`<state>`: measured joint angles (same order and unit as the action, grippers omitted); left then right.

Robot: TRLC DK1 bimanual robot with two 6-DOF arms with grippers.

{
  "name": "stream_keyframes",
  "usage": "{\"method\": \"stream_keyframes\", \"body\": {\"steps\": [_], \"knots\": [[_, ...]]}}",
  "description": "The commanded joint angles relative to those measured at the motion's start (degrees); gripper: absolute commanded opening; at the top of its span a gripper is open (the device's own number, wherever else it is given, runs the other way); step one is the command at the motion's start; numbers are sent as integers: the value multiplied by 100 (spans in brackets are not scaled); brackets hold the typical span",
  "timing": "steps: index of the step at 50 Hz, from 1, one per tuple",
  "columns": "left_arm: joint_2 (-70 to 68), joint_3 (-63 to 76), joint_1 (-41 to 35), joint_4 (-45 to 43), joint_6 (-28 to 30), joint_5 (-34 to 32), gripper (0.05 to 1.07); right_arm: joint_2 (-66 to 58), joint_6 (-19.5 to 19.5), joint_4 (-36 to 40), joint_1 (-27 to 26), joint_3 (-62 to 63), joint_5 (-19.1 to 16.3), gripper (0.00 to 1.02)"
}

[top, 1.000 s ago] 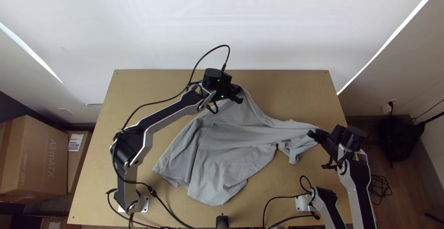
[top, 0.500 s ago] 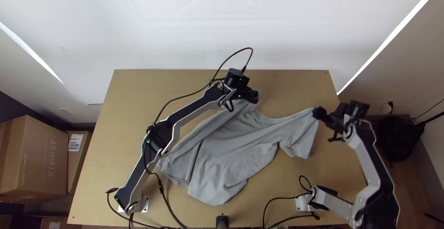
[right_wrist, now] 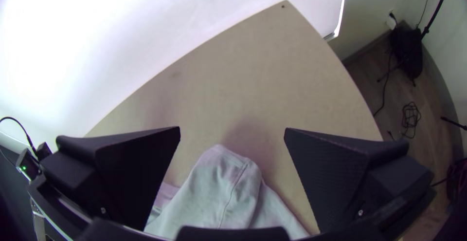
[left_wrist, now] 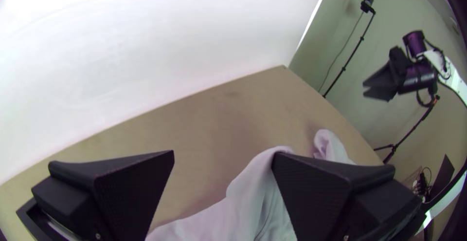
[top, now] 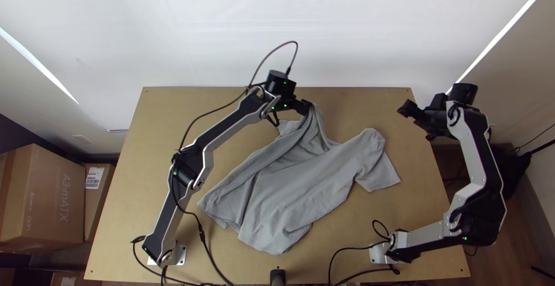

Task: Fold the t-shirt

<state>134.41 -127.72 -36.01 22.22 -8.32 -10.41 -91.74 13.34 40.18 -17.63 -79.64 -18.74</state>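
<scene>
While the left gripper (top: 306, 107) and right gripper (top: 403, 110) have fingers spread, straightening seems in hand, the rumpled grey t-shirt (top: 295, 188) probably needing smoothing flat before folding.

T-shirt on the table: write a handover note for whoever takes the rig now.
Left gripper: open, at the shirt's far end, cloth running up to one finger.
Right gripper: open, off the cloth, by the table's right edge.
T-shirt: slantwise mid-table, creased, one sleeve out to the right.
Done: no neat fold visible.
Left: probably flatten it, then fold.
</scene>
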Motion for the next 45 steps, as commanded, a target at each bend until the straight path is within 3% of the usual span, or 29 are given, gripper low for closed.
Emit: {"method": "stream_keyframes", "body": {"steps": [1,7,14,18,24,32,45], "knots": [[-583,-130,173,151,5,40,103,-555,-288,482,181,-527,-174,97],[-943,37,323,327,5,83,103,-1197,-526,983,488,-1344,-754,97],[-1356,256,454,582,14,83,103,-1953,-561,1413,937,-2311,-1140,98],[-1514,283,498,872,32,92,103,-2453,-869,1985,1227,-3075,-1220,98],[-1778,547,542,934,41,224,103,-2963,-1036,2283,1534,-3743,-1624,98],[-2235,1100,560,1118,216,250,103,-3464,-1264,2283,1930,-4280,-1720,98],[-3017,1882,797,2085,1051,250,103,-4290,-1238,2108,2483,-4851,-1835,98]]}}
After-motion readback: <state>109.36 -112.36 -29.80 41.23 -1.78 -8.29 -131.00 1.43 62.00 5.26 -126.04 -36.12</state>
